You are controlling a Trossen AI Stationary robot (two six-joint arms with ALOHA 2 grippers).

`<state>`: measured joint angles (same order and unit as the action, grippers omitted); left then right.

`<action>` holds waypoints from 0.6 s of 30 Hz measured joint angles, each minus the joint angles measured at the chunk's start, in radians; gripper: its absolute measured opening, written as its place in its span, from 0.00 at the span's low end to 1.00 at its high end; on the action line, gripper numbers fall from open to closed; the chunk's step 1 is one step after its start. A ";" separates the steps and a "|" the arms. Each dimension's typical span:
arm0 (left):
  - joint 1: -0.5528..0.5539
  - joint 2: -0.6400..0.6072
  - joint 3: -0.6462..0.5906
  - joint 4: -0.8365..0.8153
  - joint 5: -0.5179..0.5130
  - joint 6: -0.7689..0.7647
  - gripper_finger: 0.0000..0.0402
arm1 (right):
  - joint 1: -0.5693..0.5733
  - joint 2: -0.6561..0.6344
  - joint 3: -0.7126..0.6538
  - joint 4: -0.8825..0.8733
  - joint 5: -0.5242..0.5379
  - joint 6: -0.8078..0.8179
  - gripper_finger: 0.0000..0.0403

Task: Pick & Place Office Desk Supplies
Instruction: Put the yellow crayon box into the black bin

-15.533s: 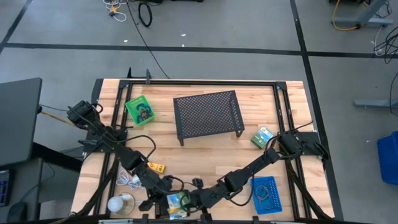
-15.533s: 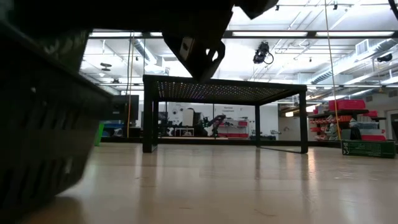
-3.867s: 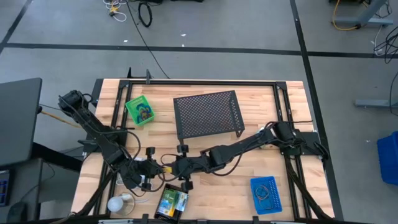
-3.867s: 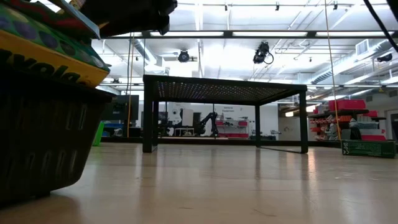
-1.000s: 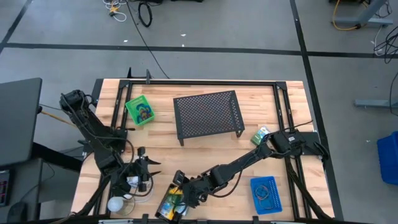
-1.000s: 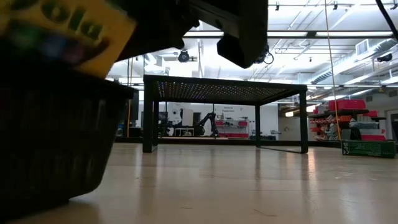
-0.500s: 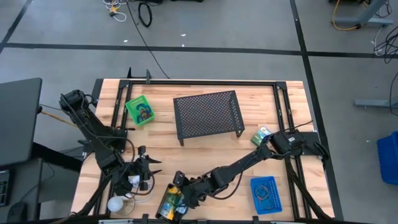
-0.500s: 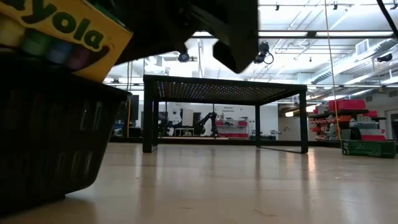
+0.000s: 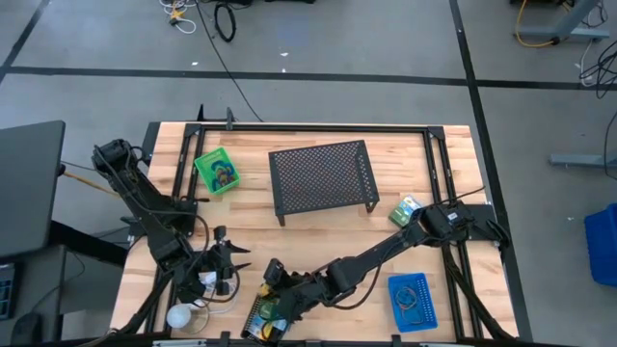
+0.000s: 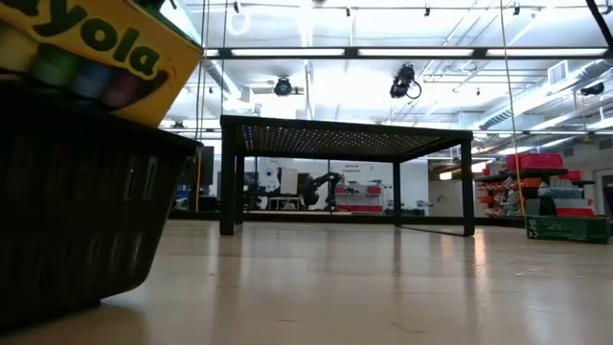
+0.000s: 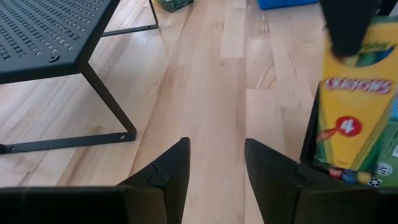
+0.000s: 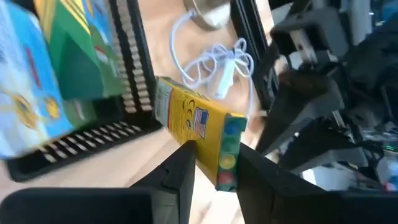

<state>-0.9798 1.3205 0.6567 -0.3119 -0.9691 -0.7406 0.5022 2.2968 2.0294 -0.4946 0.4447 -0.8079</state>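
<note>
Currently: placing the yellow crayon box [image 10: 96, 48] into the black tray [image 10: 77, 220] at the table's front edge
Box position: held tilted above the tray's edge, not down inside
Tray contents: blue and green packets [image 12: 43, 81] already stacked in it; the box rides high because the right gripper holds it up
Right gripper [image 12: 214, 155]: jaws closed on the box's outer end; still holding it
Left gripper [image 11: 217, 144]: front-left of the table near the white cable [image 12: 214, 62], jaws apart, nothing between them, waiting
Other supplies: green tray [image 9: 216, 170] back-left, blue tray [image 9: 413, 301] front-right, green-blue packet [image 9: 407, 211] right of the mesh shelf [image 9: 321, 173], all well apart from the action
Risk 1: box is still held above the tray's edge, so letting go here could tip it off the rim onto the table
Risk 2: pulling back sideways rather than straight out could snag the tray wall and drag the light tray
Risk 3: a downward push to seat the box may crush the packets or flip the tray
Risk 4: the left arm is close, so a wide swing by the right could clip it
</note>
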 joint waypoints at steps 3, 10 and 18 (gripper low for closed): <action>0.000 0.000 0.000 0.000 -0.002 0.000 0.40 | 0.000 -0.001 0.010 -0.026 -0.094 0.042 0.28; 0.000 0.000 0.000 0.000 -0.003 0.016 0.40 | 0.017 0.000 0.009 -0.086 -0.131 0.052 0.23; 0.000 0.000 0.000 0.000 -0.025 0.019 0.40 | 0.023 0.018 0.007 -0.122 -0.141 0.037 0.14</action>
<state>-0.9800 1.3205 0.6567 -0.3119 -0.9943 -0.7216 0.5251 2.3150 2.0361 -0.6167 0.3041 -0.7712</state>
